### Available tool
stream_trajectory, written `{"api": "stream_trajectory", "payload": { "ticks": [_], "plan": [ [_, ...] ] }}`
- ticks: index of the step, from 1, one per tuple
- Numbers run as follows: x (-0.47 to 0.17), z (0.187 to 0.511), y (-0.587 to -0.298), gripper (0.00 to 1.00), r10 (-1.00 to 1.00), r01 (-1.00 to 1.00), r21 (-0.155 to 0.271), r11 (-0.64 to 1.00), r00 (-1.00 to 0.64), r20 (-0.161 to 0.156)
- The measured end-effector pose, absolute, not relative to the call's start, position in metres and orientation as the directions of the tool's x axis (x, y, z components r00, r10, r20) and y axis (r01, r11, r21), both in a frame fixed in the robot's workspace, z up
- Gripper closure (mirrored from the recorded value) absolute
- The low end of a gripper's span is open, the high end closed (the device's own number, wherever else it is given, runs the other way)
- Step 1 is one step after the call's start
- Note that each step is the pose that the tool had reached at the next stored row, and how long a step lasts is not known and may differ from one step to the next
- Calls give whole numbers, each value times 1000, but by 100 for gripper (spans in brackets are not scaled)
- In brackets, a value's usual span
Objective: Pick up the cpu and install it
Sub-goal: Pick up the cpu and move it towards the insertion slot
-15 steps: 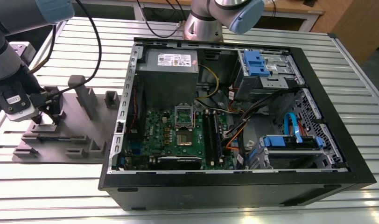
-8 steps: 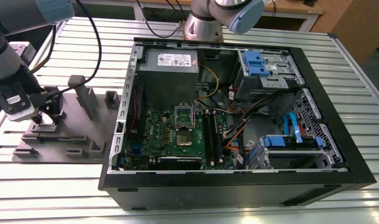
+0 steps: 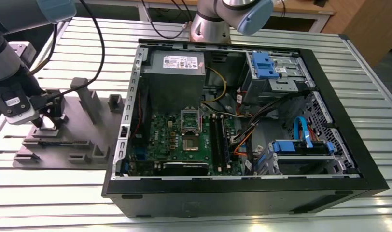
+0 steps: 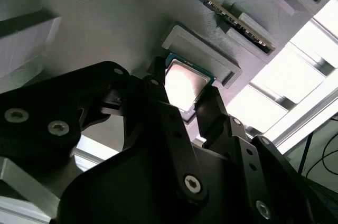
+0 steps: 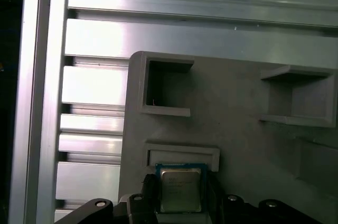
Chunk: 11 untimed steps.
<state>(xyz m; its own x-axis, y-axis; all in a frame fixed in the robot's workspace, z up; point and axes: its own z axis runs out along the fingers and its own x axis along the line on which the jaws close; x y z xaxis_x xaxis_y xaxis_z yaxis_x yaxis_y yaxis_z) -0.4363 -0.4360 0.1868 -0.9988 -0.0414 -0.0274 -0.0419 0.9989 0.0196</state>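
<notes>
On the grey tray [image 3: 86, 137] at the exterior view's left of the worktop [image 3: 54, 193], the claw [image 4: 182, 89] looks clamped on the cpu [image 4: 186, 78] by opposite edges, so lift it straight and level, clear of the raised block [image 4: 203, 55].

Grey arm [image 3: 4, 58], light-blue joint caps [image 3: 254, 17], black screw-studded jaws, black cables [image 3: 96, 38].

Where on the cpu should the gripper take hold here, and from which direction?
By two opposite side edges, coming straight down from above. The cpu lies flat, metal top up, on the grey tray, a raised lip against one edge; the edges clear of that lip likely suit best. The gripper hangs right over it.
</notes>
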Motion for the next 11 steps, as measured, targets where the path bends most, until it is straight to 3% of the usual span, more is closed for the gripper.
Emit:
{"api": "stream_trajectory", "payload": {
  "ticks": [11],
  "plan": [
    [-436,187,-436,53,1,1,19,1000,-1000,-27]
  ]
}}
